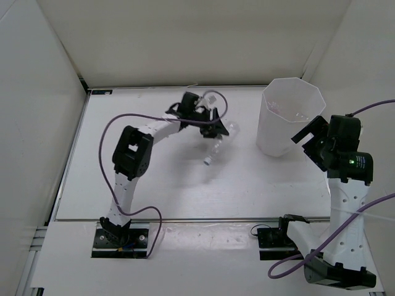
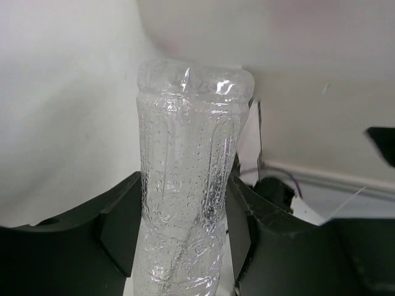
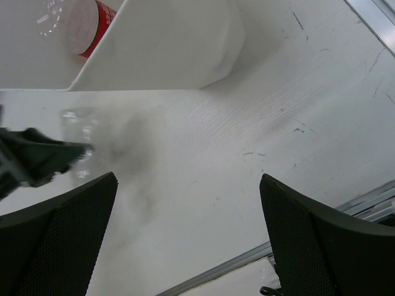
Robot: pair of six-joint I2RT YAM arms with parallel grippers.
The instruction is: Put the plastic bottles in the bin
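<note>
Clamping the plain bottle (image 2: 185, 185) by its ribbed body, the left gripper (image 1: 219, 131) sits upper centre in the top view, with the bottle slanting below it. At upper right stands the bin (image 1: 266, 102), a red-labelled bottle (image 3: 89, 24) showing inside. Beside the bin's right edge, the right gripper (image 1: 310, 139) hovers with its jaws wide apart.

The bin (image 1: 279, 132) stands upright: a tall, translucent white container with an octagonal rim. A red-labelled bottle (image 3: 91, 23) shows through its open top, lying inside. The plain bottle (image 2: 185, 185) is clear, dimpled and crumpled. It hangs tilted to the left of the bin, well apart from it, with the left gripper (image 1: 220, 129) pinching its body between both fingers.
</note>
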